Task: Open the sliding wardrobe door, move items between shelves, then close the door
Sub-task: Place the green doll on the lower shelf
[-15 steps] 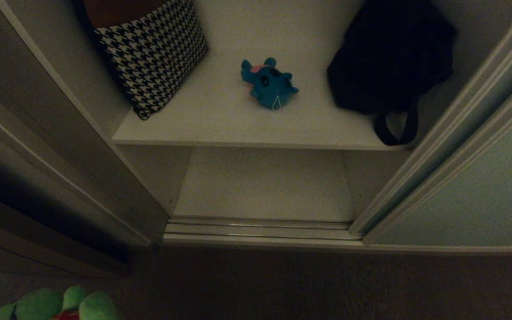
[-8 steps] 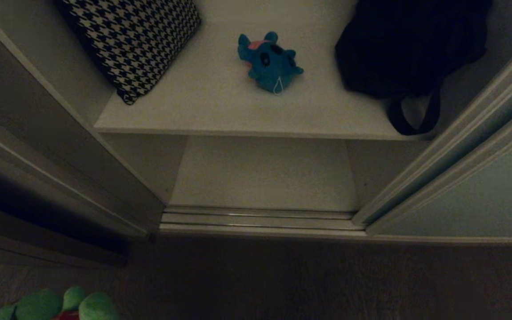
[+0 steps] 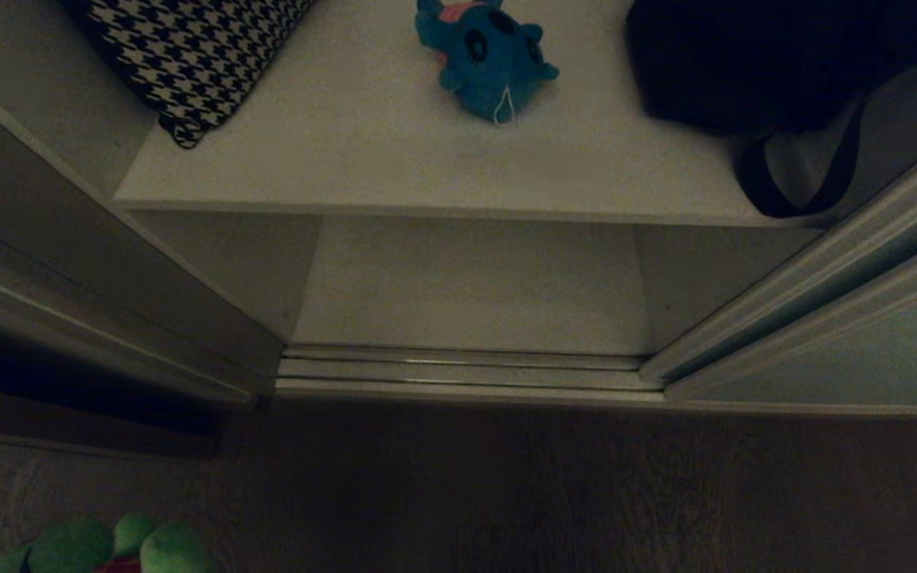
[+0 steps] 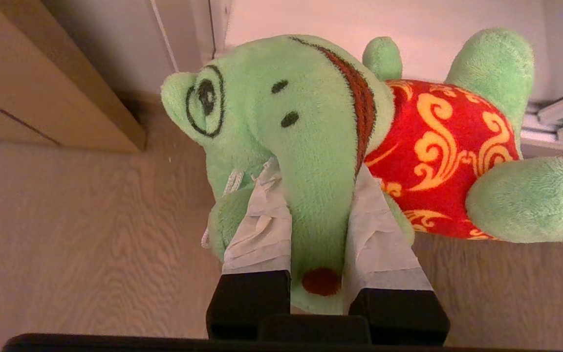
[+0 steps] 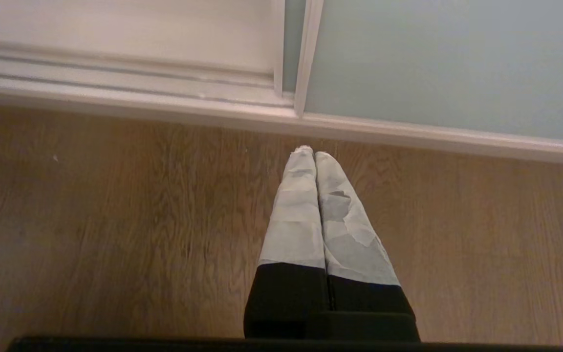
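The left gripper [image 4: 313, 215] is clamped on the green plush toy [image 4: 320, 127], the right gripper [image 5: 311, 152] pressed together.

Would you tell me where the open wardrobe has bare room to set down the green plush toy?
The lower shelf, behind the floor track, is entirely bare. On the upper shelf, the front strip is free, also the gap between the houndstooth bag and the teal plush toy. It is crowded toward the black bag, whose strap hangs over the edge.
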You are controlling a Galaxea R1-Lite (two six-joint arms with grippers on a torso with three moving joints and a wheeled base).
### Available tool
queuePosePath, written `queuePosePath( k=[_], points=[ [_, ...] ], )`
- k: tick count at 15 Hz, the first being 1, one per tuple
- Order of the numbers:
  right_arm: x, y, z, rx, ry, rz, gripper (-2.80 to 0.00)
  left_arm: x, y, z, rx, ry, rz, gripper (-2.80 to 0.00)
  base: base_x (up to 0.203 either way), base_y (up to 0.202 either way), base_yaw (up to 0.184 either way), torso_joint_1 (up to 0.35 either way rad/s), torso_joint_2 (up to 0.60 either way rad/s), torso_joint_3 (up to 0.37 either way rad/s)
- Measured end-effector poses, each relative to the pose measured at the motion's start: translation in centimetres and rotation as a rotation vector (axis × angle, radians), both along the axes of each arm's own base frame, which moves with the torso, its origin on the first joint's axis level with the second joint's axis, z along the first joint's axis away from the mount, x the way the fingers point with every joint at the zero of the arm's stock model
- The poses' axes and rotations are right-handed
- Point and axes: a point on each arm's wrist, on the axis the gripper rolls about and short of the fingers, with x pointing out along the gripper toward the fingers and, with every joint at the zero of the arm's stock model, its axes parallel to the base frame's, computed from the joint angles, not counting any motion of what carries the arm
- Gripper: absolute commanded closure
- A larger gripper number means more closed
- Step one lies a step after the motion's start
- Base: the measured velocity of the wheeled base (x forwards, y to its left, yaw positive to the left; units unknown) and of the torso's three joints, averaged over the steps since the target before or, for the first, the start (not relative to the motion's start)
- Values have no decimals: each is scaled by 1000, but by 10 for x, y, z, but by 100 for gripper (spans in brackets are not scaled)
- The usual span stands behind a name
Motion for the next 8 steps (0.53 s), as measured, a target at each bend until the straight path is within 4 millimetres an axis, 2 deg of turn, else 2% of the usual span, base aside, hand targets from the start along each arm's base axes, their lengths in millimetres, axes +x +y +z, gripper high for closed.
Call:
queuePosePath(
  k=[8],
  points=[
    [0, 0, 0, 0, 1, -1, 0, 0, 0, 0, -10, 3, -2, 0, 0, 0, 0, 2, 2, -198]
  ],
)
